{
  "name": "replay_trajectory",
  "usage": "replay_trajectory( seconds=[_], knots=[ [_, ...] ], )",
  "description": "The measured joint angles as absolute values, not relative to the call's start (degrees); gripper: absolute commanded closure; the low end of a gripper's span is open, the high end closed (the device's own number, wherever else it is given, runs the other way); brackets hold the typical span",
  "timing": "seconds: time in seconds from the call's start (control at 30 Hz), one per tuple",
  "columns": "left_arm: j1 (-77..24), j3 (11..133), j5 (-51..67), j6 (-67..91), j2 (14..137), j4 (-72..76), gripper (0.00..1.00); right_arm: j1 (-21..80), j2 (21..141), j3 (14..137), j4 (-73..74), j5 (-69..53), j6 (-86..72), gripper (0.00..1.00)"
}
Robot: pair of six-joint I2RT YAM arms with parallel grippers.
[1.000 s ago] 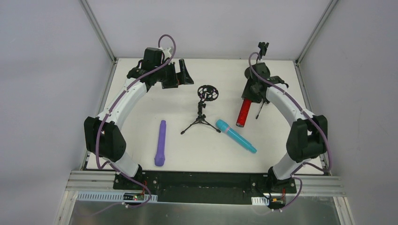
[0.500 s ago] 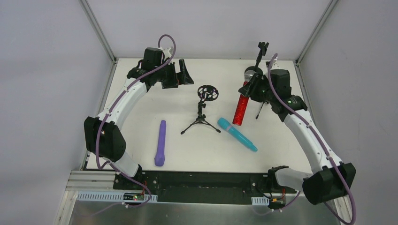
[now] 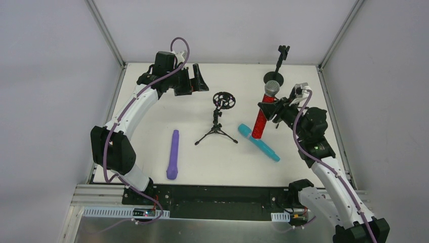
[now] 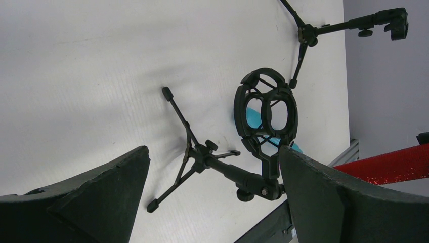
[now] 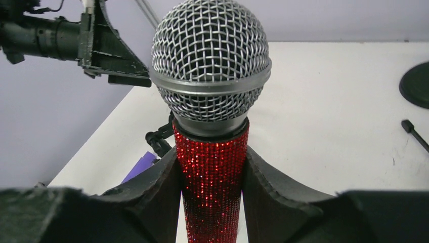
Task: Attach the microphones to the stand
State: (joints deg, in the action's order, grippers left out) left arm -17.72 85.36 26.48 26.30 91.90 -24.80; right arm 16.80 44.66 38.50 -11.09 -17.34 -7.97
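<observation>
My right gripper (image 3: 269, 109) is shut on the red microphone (image 3: 262, 117) and holds it upright, grey mesh head (image 3: 272, 87) on top. In the right wrist view the fingers (image 5: 162, 177) clamp the red body (image 5: 212, 172) below the head. The red microphone's lower end is next to the head of the cyan microphone (image 3: 263, 145), which lies on the table. The purple microphone (image 3: 173, 154) lies at the left. The black tripod stand (image 3: 217, 126) with a ring holder (image 3: 223, 99) stands mid-table. My left gripper (image 3: 195, 81) is open and empty behind it, with the ring (image 4: 266, 109) between its fingers in its own view.
A second black stand (image 3: 281, 54) with a round base (image 3: 272, 77) stands at the back right; another, with tripod legs, shows in the left wrist view (image 4: 349, 25). The enclosure's walls and metal posts border the white table (image 3: 152, 126).
My right arm has swung toward the near right and raised the red microphone from a low slant to upright. The cyan microphone has shifted slightly to the right. The left arm has not moved.
</observation>
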Motion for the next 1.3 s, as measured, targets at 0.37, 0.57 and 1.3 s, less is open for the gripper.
replay_trajectory(
  seconds=[0.37,0.57,1.3],
  knots=[
    [-17.7,85.4,23.3,26.2,91.8,-25.1,0.01,16.8,46.0,38.4,-15.2,-28.3,-1.2,1.00],
    [-17.7,85.4,20.6,25.6,91.7,-26.0,0.01,17.2,48.5,39.3,-16.4,-32.4,-0.7,1.00],
    [-14.5,87.0,20.9,25.6,96.8,-27.8,0.01,19.9,62.2,41.7,-38.5,-35.1,-7.8,1.00]
  ],
)
